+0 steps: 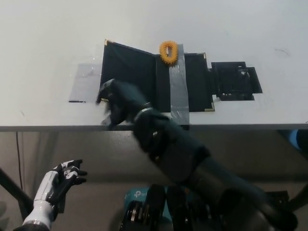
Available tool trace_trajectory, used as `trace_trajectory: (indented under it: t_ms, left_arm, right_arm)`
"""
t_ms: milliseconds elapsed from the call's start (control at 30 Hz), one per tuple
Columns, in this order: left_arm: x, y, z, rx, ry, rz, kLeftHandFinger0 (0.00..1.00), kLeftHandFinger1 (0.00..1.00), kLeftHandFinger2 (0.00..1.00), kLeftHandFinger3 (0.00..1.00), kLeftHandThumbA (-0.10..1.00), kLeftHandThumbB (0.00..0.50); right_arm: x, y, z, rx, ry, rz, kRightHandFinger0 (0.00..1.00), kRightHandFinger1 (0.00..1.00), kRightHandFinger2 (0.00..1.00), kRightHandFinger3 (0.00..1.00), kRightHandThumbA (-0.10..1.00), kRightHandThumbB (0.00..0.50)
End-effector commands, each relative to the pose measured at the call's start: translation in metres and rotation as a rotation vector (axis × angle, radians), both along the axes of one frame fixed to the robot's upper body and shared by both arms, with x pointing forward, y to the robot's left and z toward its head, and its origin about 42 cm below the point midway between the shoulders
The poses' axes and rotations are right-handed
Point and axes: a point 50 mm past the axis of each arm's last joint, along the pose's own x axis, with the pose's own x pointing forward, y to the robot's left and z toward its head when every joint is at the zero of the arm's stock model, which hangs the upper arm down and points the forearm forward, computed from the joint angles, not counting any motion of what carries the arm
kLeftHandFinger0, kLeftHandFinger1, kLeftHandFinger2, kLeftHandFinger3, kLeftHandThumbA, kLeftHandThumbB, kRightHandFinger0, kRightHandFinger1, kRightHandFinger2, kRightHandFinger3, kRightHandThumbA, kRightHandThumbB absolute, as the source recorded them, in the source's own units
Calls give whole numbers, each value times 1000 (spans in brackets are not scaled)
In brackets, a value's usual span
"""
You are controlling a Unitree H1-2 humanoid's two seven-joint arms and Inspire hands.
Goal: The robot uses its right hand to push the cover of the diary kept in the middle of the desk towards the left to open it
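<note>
So here we've got the diary [144, 72] lying in the middle of the pale, smooth desk [48, 33], its black cover [126, 65] swung over to the left and lying nearly flat. The cover is a thin, stiff rectangle with little brass-looking corner tips, matte black on the side we see. Our black right hand [115, 98] sits on the near left part of that cover, right by the desk's front edge; it's motion-blurred, so we can't tell if the fingers are spread or curled. It looks like it's touching the cover, not gripping it.

Just to the right of the hand, a wide strip of shiny grey tape [177, 82] runs front to back over the diary's spine area. Beyond the hand, at the far end of that tape, there's a small fuzzy orange ring [167, 52], kind of like a hair scrunchie. Further right of the tape, the diary's other black half lies flat, and past that sits a patch of black tape [236, 79] in a blocky, stepped shape.

Left of the hand, peeking out from under the cover, is a glossy clear plastic sheet [84, 84] stuck to the desk.

Our white left hand [60, 183] hangs well below the desk edge, holding nothing, fingers loosely apart.
</note>
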Motion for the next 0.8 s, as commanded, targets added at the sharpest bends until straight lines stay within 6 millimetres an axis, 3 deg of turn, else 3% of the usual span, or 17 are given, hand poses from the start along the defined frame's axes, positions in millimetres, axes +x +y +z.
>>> trace_trajectory:
  t_ms: [0,33,100,200,267,333,367,400,433,467,533,600,633,667,700,767]
  left_arm:
    - [5,-1,14,20,-49,-28,679,495,504,637,573,293]
    - [5,-1,14,15,-50,-30,666,497,505,634,564,283]
    - [3,0,13,9,-46,-26,652,488,495,641,549,278]
    - [-1,2,10,2,-39,-17,662,485,509,678,525,276]
    - [-3,3,9,6,-34,-7,649,474,510,703,504,232]
    - [-6,5,6,0,-32,1,643,486,527,727,462,186]
    - [-8,5,5,-5,-31,3,649,490,532,731,461,178]
    - [-8,5,5,-6,-30,3,648,490,536,737,462,183]
    - [-9,5,3,-8,-33,1,648,491,540,743,474,196]
    - [-9,5,2,-2,-40,-2,625,467,518,727,526,228]
    - [-11,5,0,-7,-44,1,591,437,496,707,529,235]
    - [-15,3,-5,-12,-37,8,568,420,477,686,523,266]
    - [-15,3,-5,4,-21,-5,592,440,489,702,564,280]
    - [-18,2,-8,0,-16,-2,618,464,497,688,573,289]
    - [-20,2,-10,-3,-13,-1,645,496,522,692,549,290]
    - [-27,2,-17,-9,6,11,664,506,522,683,540,303]
  right_arm:
    - [-9,20,7,-100,-47,74,30,76,229,323,1000,372]
    - [-12,21,3,-108,-38,78,5,19,175,337,1000,356]
    - [-17,21,-4,-117,-15,78,0,0,112,249,1000,343]
    - [-14,10,-6,-132,-14,76,0,71,232,301,1000,323]
    - [-11,5,-6,-122,-7,67,0,65,233,221,1000,308]
    - [-9,0,-6,-115,2,58,16,107,287,425,1000,323]
    - [-8,-2,-6,-120,2,58,4,117,304,457,1000,322]
    - [-5,-7,-5,-115,-3,50,73,202,375,468,1000,315]
    - [-3,-11,-3,-107,4,43,71,200,379,492,1000,319]
    - [1,-21,2,-89,21,22,181,338,497,639,1000,334]
    - [1,-27,8,-76,27,19,240,383,499,720,1000,329]
    - [-1,-35,19,-8,38,31,96,222,352,506,1000,296]
    - [-2,-38,26,15,34,36,83,219,347,508,1000,301]
    - [-4,-39,29,20,42,42,161,323,465,561,1000,293]
    - [-6,-39,33,27,47,42,280,422,495,578,1000,298]
    - [-12,-38,50,63,66,49,297,467,517,550,1000,296]
